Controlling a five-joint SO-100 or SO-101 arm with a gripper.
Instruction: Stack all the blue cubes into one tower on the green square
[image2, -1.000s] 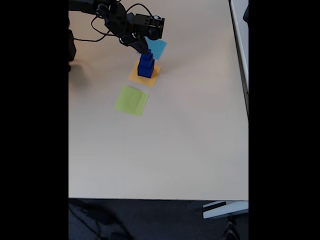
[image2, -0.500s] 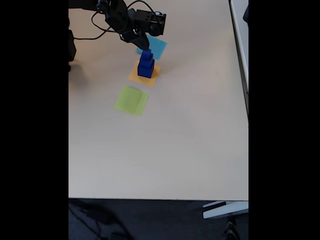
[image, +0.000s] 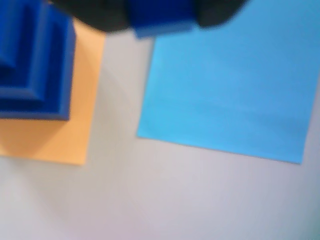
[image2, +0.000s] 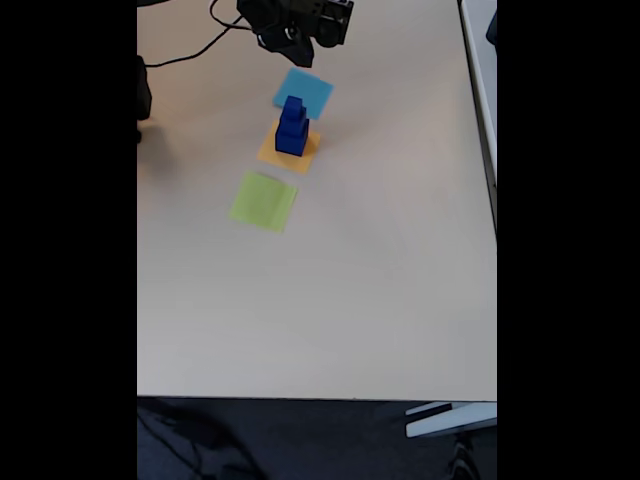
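Even, soft daylight; the desk (image2: 350, 300) looks pale, with faint shadows only. The wrist view is blurred throughout, worst at 12 o'clock. The fixed view is grainy, black-barred at 3 and 9 o'clock.

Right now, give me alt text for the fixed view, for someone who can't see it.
A stepped tower of dark blue cubes stands on an orange square on a beige table, with a light blue square behind and a bare green square in front. The arm's pincer hangs above.

No readable text, labels, brands or numbers on anything in either view
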